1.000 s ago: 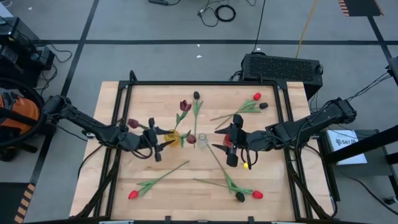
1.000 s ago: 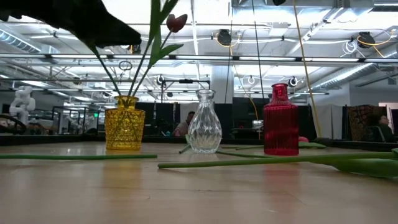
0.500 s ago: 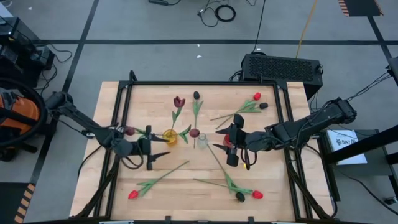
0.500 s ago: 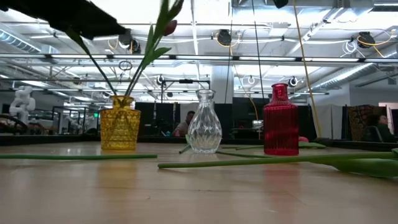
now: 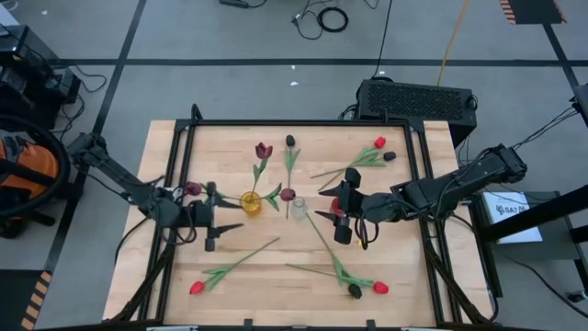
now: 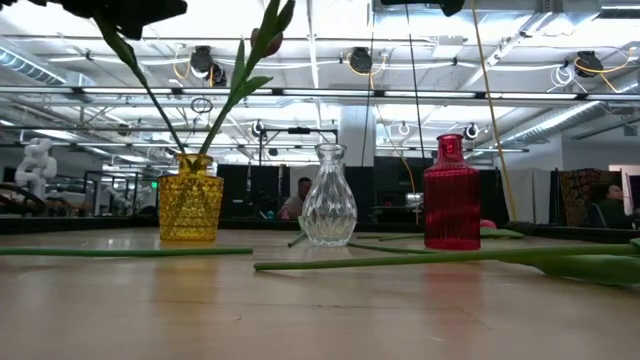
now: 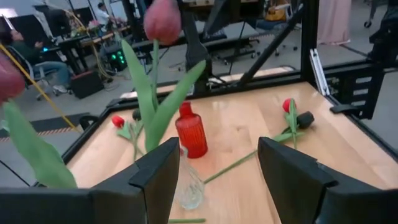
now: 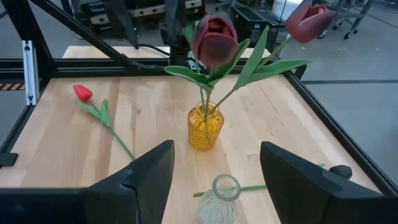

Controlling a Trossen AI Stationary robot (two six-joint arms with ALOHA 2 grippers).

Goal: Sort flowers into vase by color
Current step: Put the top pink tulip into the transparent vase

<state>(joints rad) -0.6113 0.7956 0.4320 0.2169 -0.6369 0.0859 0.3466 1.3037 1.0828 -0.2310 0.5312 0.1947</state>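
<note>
ten or so light, floppy flowers (image 5: 241, 260) are wanting mid-stem pinches; left gripper (image 5: 219, 230), at nine o'clock, is hanging spread, empty.

I record three vases on my light, wood-grained table (image 5: 386, 267): a yellow vase (image 6: 191, 198) of amber glass with a diamond-cut pattern, a clear vase (image 6: 329, 197) with vertical ribbing, and a red vase (image 6: 452, 195) ribbed top to bottom. The yellow vase carries maroon tulips (image 8: 214, 38) on green stems with green leaves, while loose flowers on the boards show bright red heads (image 5: 196, 288) and near-black heads (image 5: 290, 141), all green-stemmed. My own fingers (image 7: 155, 177) are matte black, as is the frame (image 5: 299, 123) edging the table.
</note>
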